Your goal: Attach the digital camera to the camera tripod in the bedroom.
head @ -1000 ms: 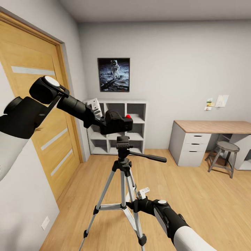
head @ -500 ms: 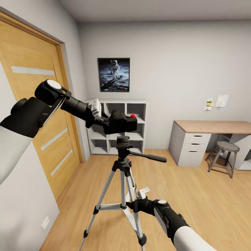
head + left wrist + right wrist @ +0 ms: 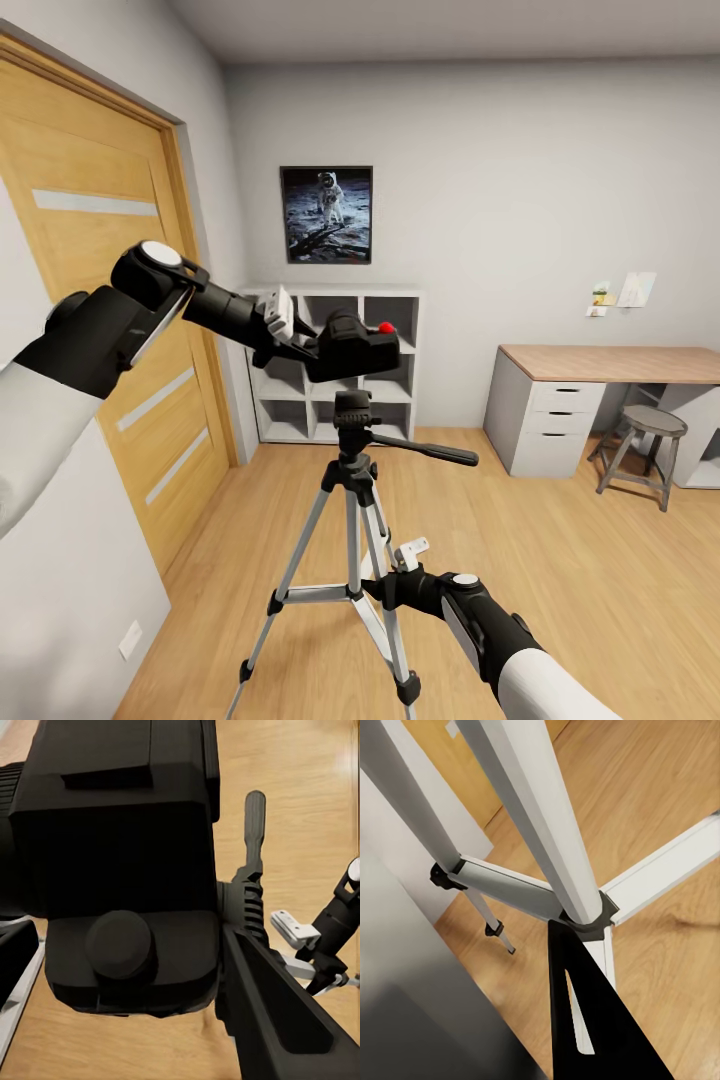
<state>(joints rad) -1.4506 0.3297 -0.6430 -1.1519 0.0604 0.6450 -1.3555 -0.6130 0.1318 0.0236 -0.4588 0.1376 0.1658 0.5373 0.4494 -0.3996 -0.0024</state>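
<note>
One rigid, light digital camera [image 3: 352, 347] hangs just above the camera tripod [image 3: 352, 470] head, clamped at its side by the left gripper [image 3: 300, 345]. Right gripper [image 3: 385, 585] sits at the tripod's centre column; its closure is unclear.

Left claw [image 3: 300, 345] raised, clamped; right claw [image 3: 385, 585] low, reaching inward, its grip apparently closed.
</note>
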